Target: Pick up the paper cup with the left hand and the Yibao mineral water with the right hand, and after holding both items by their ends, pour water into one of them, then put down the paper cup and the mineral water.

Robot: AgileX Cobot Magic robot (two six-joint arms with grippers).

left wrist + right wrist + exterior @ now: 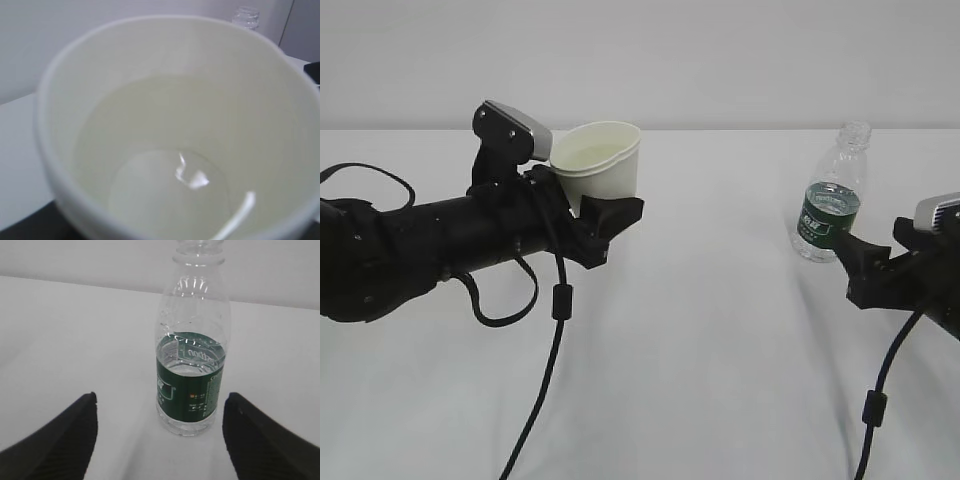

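Exterior view?
— My left hand (pixel 605 225) grips the paper cup (pixel 600 165), up off the white table (pixel 700 350) (some water sits inside).

And the bottle?
— The Yibao mineral water (pixel 192 350) stands on the table. My right hand (pixel 157 432) is let go, jaws wide, not touching it. Black cables (pixel 545 370) hang down.

Both arms are showing matt black housings. The left arm (pixel 430 250) is looking thick and tubular, carrying a grey metal plate (pixel 515 125) with small dark screws on top near its tool (pixel 610 225). A black cable (pixel 550 330) with a chunky cylindrical bead is looping under it and trailing down. The right tool (pixel 865 270) is showing angular black fingers (pixel 60 440), a grey plate at the far right and a similar beaded cable.
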